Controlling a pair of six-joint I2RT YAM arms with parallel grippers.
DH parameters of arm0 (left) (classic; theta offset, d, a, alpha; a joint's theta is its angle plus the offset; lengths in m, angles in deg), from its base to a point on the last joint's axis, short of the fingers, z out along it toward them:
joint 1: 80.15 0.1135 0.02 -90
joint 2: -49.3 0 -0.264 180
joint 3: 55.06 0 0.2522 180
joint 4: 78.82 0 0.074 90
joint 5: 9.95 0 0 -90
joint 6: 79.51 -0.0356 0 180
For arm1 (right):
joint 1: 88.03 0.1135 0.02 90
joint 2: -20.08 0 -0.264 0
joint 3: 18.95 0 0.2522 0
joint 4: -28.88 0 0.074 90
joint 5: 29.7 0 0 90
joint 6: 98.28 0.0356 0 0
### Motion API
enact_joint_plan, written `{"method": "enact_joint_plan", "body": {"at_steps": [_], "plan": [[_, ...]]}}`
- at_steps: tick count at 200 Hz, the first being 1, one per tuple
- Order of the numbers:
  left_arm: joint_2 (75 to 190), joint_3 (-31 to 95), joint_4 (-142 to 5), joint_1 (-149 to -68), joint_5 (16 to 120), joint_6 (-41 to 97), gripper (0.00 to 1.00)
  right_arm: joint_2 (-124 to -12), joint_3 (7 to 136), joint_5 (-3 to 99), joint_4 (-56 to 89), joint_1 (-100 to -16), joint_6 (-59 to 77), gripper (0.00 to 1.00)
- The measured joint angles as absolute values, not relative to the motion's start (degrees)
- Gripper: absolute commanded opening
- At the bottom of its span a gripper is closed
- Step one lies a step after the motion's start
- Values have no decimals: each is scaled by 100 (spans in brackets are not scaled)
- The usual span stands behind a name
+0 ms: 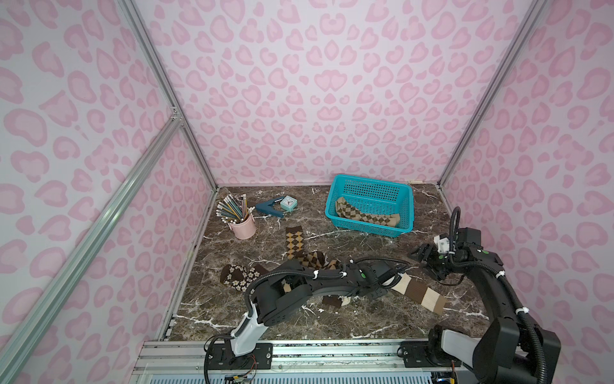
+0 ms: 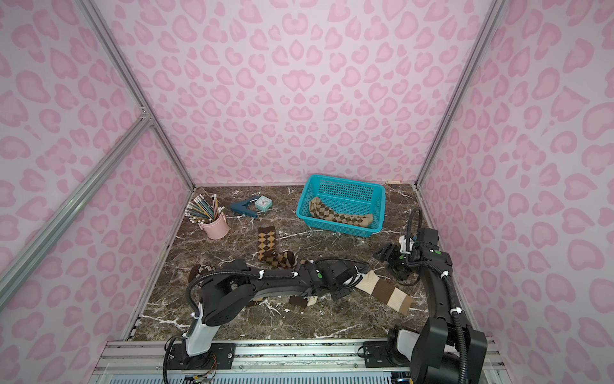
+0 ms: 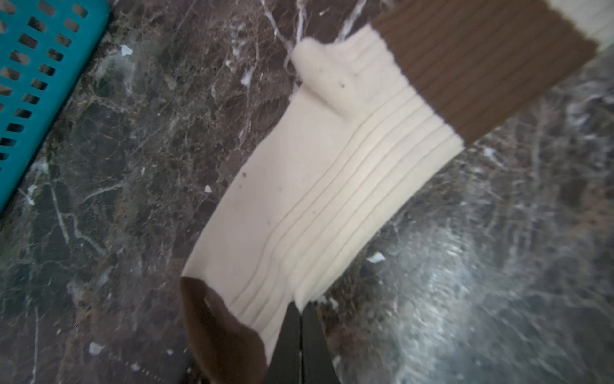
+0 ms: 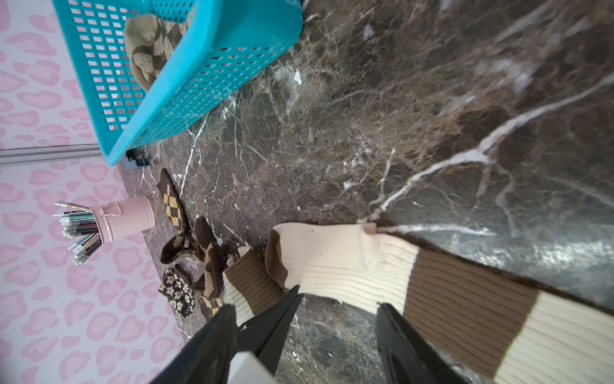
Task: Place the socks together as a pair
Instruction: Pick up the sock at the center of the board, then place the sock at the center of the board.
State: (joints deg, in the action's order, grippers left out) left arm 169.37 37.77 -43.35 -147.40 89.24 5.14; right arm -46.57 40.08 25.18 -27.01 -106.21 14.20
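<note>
A cream-and-brown striped sock (image 1: 419, 293) lies flat on the marble table, right of centre. My left gripper (image 3: 301, 307) is shut on the edge of its cream band; in a top view the left gripper (image 1: 397, 278) reaches across from the left. My right gripper (image 1: 424, 262) hangs open just beyond the sock, nothing between its fingers (image 4: 395, 332). A tan argyle sock (image 1: 365, 216) lies in the teal basket. A second argyle sock (image 1: 295, 242) and a dark floral sock (image 1: 240, 276) lie left of centre. Part of another striped sock (image 1: 335, 301) shows under the left arm.
The teal basket (image 1: 337, 196) stands at the back right. A pink cup of pencils (image 1: 244, 227), a blue stapler (image 1: 269, 208) and a small clock (image 1: 288, 202) stand at the back left. Pink patterned walls close in three sides.
</note>
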Motion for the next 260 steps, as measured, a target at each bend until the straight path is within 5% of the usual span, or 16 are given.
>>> {"method": "enact_joint_plan", "body": {"at_steps": [136, 168, 220, 260], "plan": [[15280, 3823, -2337, -13675, 4332, 3117, 4, -4637, 4675, 2444, -3348, -9825, 1011, 69], [14660, 3040, -2905, -13205, 3530, 4206, 4, -4366, 4671, 2180, -3516, -9355, 1009, 58], [14467, 2509, -3364, -12965, 3071, 4807, 4, -3717, 3989, 1731, -3372, -7395, 1615, 29], [14052, 2078, -3893, -12421, 2929, 5356, 4, -2847, 3423, 1452, -2939, -6411, 2585, 29]]}}
